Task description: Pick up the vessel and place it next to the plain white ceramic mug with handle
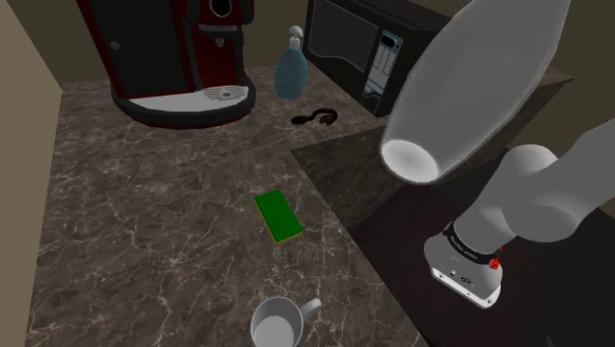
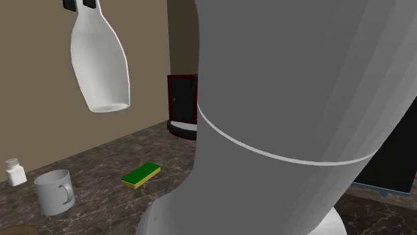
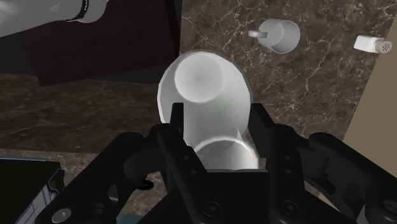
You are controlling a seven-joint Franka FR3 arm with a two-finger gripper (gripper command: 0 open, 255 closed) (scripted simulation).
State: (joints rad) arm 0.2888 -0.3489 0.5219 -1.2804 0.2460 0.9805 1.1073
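1. Fingers (image 3: 175, 126) were clamped on the narrow neck of the white vase (image 3: 203, 89), one on each side, both touching it.
2. The vase hung from the gripper (image 2: 79, 5) well above the counter (image 1: 148, 227), neck up and base down, touching nothing else. In the shoulder view the vase (image 1: 473, 89) stood above the dark stand (image 1: 345, 177).
3. Writing: a black band at the foot of the arm (image 1: 552, 187) carried pale marks, too small to read. The microwave (image 1: 360, 44) had a lit panel, also unreadable. The vase and the mug (image 1: 278, 323) were plain white.
4. The mug stood upright near the shoulder view's lower edge, handle toward that view's right, close to the stand's side.
5. The green sponge (image 1: 278, 217) lay flat between the mug and the stand's corner, apart from both.
6. A small white shaker (image 2: 15, 172) stood near the mug (image 2: 53, 192) without touching it, close to the tan wall (image 3: 382, 127).
7. Open room: bare marbled counter lay on the mug's side toward the shoulder view's left, and between mug and sponge.
8. Far end: a red coffee machine (image 1: 177, 54), a blue bottle (image 1: 290, 69) and a small dark item (image 1: 317, 116), all well apart from the mug.
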